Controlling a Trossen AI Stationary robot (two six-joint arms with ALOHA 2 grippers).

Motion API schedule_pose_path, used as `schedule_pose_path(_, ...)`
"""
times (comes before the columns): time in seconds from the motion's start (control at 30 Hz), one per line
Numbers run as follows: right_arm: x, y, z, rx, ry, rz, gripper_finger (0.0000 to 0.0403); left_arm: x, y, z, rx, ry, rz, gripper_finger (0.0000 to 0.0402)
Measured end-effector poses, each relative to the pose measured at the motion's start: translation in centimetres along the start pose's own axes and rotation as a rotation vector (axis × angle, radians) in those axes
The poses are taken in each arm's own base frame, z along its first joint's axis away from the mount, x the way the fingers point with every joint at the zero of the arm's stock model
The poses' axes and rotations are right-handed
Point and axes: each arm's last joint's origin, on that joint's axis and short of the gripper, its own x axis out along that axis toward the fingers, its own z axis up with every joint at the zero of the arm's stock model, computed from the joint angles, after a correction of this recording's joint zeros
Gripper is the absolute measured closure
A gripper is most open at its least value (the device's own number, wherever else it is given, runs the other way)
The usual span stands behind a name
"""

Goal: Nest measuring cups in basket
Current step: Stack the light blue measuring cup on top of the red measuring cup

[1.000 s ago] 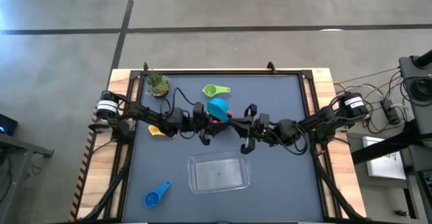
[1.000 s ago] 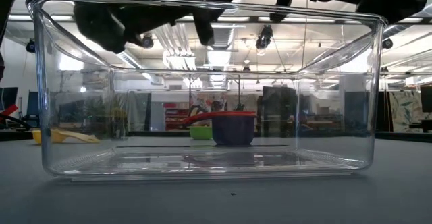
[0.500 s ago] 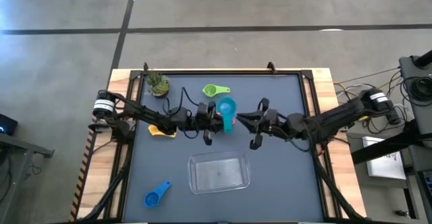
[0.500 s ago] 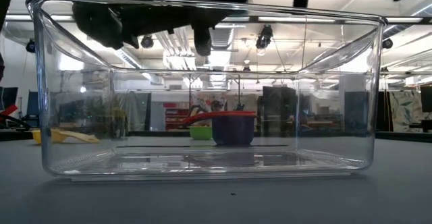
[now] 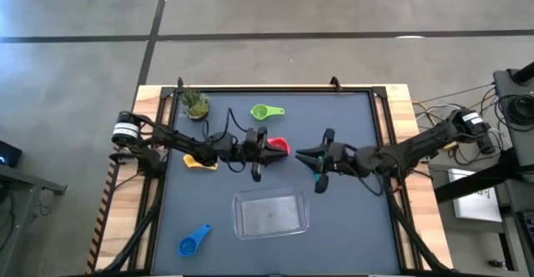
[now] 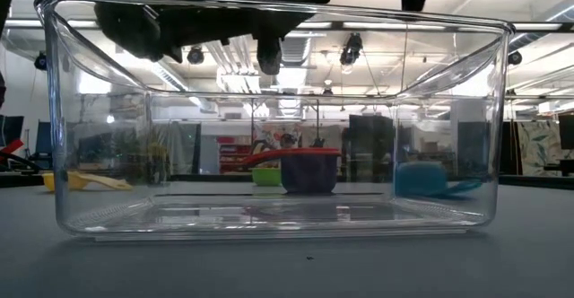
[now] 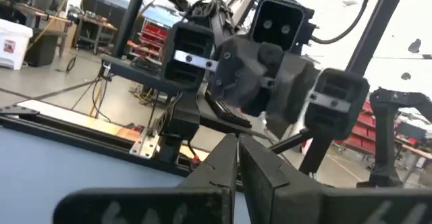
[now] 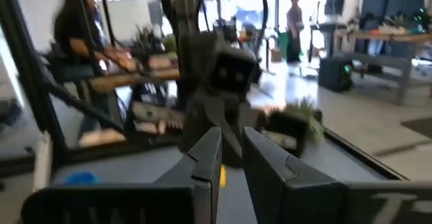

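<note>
High view, left gripper: fingers pressed together with nothing between them, tips just beside the red plastic measuring cup.
Right gripper: fingers a narrow gap apart, holding nothing, facing the left gripper above the mid-table.
Teal plastic measuring cup: on the table beyond the basket, below the right gripper, outside the walls.
Red cup: the low view shows it seated in a dark purple plastic measuring cup.
Clear rectangular plastic basket: near the front edge, with no cup in it.
Outlying cups: green measuring cup at the back, yellow measuring cup under the left arm, blue measuring cup front left.
Progress: early, by judgement; one pair nested, no cup is in the basket, no orange cup visible.
Clearance: dark table bare on the right; small potted plant stands in the back-left corner.
</note>
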Motion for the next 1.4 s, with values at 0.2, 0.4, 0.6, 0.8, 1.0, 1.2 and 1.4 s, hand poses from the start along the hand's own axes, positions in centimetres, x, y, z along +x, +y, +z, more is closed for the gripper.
schedule_pose_path(0.2,-1.7,0.3,-1.1,-0.08,0.166,-0.101,0.0353,0.1,0.1,-0.6,0.006,0.163,0.024,0.0402)
schedule_pose_path(0.4,-5.0,-1.7,-3.9,0.021,0.519,-0.28,0.0353,1.1,-0.2,0.4,0.06,0.318,0.073,0.0402)
schedule_pose_path(0.6,-6.5,-1.6,-6.6,-0.063,0.757,-0.318,0.0343,1.9,-0.6,0.3,0.128,0.415,0.079,0.0392)
schedule_pose_path(0.8,-6.7,0.7,-7.9,-0.243,0.841,-0.153,0.0335,1.7,-0.8,1.0,0.152,0.428,0.08,0.035)
schedule_pose_path(1.0,-7.5,2.6,-9.7,-0.355,0.919,-0.064,0.0335,-0.3,-1.5,3.0,0.219,0.452,0.177,0.0319)
schedule_pose_path(1.2,-7.2,3.1,-11.9,-0.329,1.002,-0.104,0.0334,-3.0,-2.1,4.0,0.234,0.317,0.175,0.0313)
schedule_pose_path(1.4,-6.7,3.6,-14.5,-0.428,1.1,-0.084,0.0298,-5.4,-2.1,3.7,0.211,0.213,0.151,0.0313)
